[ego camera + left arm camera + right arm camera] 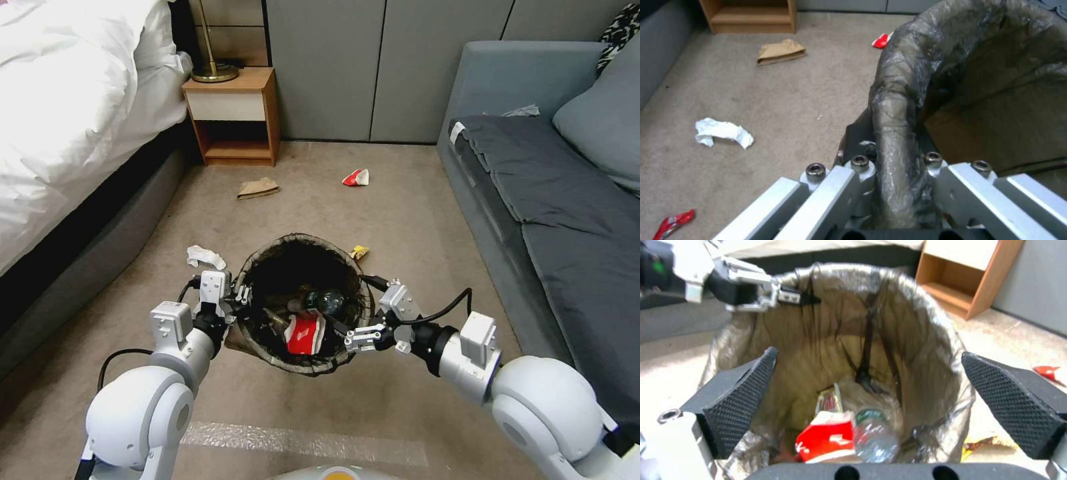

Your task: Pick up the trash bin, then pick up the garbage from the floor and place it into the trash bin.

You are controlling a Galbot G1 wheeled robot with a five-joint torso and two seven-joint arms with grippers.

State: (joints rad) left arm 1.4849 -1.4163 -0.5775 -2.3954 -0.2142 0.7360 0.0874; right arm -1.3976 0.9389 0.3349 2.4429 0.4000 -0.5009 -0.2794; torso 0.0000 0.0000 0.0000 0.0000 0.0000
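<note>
The trash bin (257, 267), lined with a dark bag, is held up off the carpet in front of me. My left gripper (238, 295) is shut on its left rim (898, 110). Over the bin's right rim my right gripper (347, 333) hangs open, its black pads (742, 400) spread wide with nothing between them. In the bin lie a red-and-white wrapper (826, 440), a clear bottle (873, 436) and a slim wrapper (829, 400). Garbage on the floor: white tissue (205, 256), yellow snack bag (359, 252), brown paper (257, 189), a red-and-white wrapper (356, 177), and a red wrapper (675, 221).
A bed (73, 100) runs along the left. A wooden nightstand (237, 117) with a lamp base stands at the back. A grey sofa (547, 180) lines the right. A strip of tape (300, 443) crosses the carpet near my base.
</note>
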